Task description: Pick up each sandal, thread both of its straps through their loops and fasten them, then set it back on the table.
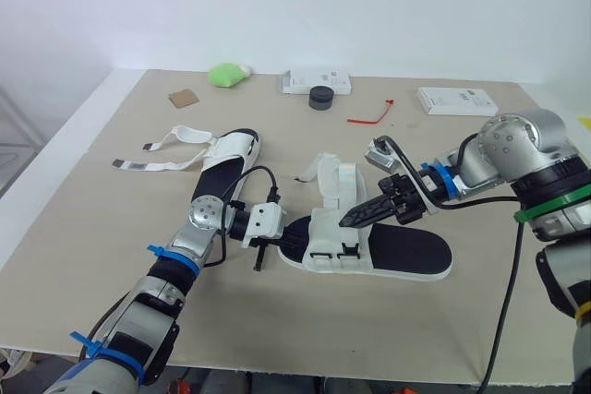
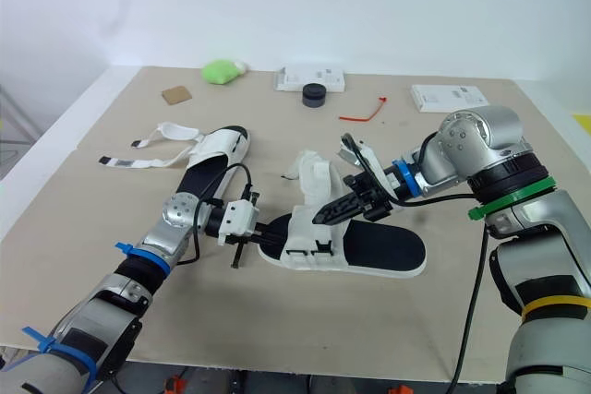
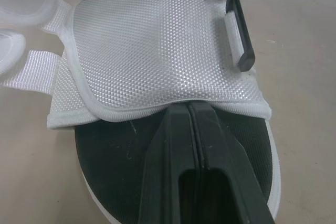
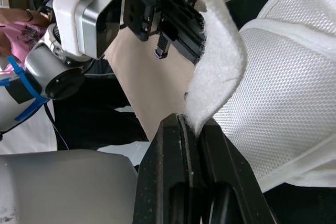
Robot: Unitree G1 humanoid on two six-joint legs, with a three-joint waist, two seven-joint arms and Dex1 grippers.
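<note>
On the surface (image 1: 111, 256), at your left, the far sandal (image 1: 226, 159) lies with both loose straps (image 1: 175, 140) unfastened. At centre, your left tool (image 3: 188, 106) is clenched on the mesh edge of the near sandal (image 1: 406, 256). Your right tool (image 4: 191, 121) pinches its white strap (image 4: 215, 51), raised and not yet threaded, so all 2 sandals remain.

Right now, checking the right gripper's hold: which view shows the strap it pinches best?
Right wrist view: the white strap runs straight into the shut right gripper. Both eye views show it small, from above. The left wrist view shows the sandal's mesh upper instead.
</note>
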